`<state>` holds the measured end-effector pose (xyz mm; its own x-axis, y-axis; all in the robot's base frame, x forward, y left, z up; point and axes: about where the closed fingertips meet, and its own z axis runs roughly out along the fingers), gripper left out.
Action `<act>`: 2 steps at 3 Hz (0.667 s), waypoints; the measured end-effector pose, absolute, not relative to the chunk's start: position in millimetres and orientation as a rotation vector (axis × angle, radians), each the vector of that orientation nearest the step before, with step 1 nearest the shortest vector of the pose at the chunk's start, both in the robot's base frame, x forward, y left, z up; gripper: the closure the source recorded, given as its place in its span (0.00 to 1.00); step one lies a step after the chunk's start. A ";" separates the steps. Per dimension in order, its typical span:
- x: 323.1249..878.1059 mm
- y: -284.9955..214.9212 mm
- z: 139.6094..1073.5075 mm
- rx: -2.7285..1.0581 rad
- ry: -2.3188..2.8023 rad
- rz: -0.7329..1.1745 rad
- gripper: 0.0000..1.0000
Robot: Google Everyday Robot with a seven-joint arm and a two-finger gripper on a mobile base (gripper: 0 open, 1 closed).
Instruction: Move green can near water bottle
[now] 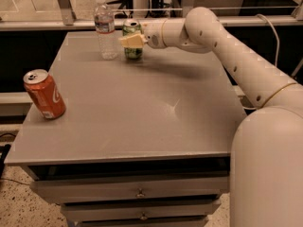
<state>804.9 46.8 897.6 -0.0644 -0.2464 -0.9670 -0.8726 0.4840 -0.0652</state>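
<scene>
The green can stands upright at the far edge of the grey table, just right of the water bottle, a small gap between them. The bottle is clear with a white cap and stands upright. My gripper reaches in from the right and is opening around the green can, its pale fingers across the can's middle. The can's base looks to be on or just above the tabletop.
A red-orange cola can stands tilted near the table's left edge. My white arm stretches over the table's right rear. Drawers sit below the front edge. A metal rail runs behind the table.
</scene>
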 end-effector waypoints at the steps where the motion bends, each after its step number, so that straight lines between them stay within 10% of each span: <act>1: 807.3 40.9 894.8 -0.968 1.609 0.680 0.51; 2: 806.8 34.8 894.2 -0.951 1.619 0.678 0.28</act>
